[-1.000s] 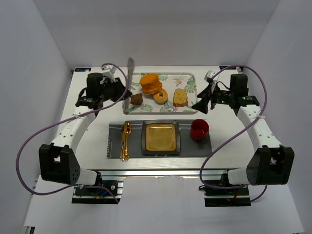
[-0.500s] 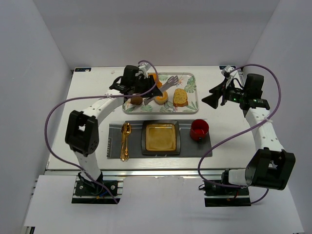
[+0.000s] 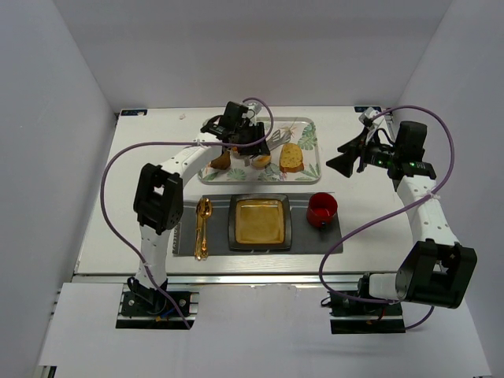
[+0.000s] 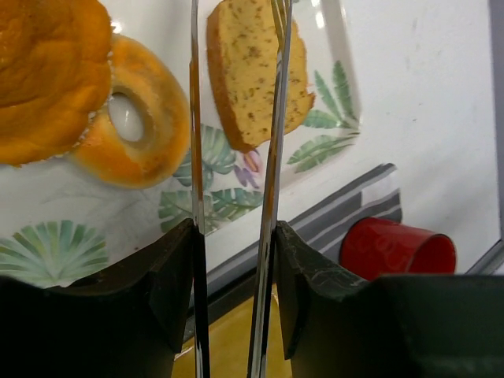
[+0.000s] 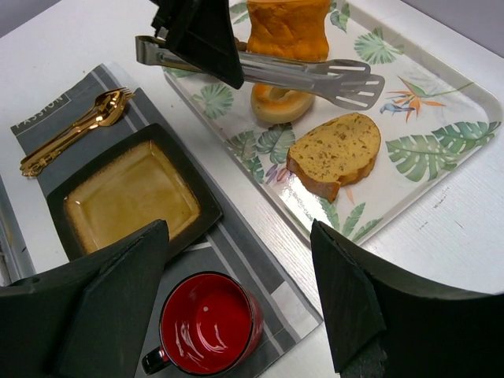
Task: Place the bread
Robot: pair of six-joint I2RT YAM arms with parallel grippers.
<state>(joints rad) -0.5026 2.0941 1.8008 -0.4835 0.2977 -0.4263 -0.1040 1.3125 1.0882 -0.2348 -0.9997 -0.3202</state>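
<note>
On the leaf-printed white tray (image 3: 309,135) at the far side of the table, the bread (image 5: 335,153), a thick tan speckled slice with a yellow-brown crust, lies flat near the tray's right end. Nothing grips it. Just to its left you find a glazed ring doughnut (image 5: 279,102), with a big orange round cake (image 5: 287,24) behind that and a small dark brown lump (image 3: 220,160) further left. Your left gripper (image 4: 234,260) is clamped on a pair of metal tongs (image 5: 315,75). Their arms stand slightly apart, and their tips hang above the tray beside the bread. Your right gripper (image 5: 236,228) hovers to the right of the tray, its fingers spread wide and holding nothing. Nearer you, a grey placemat (image 3: 331,236) carries gold cutlery (image 3: 202,228), a dark square plate (image 3: 260,221) and a red cup (image 3: 322,209).
</note>
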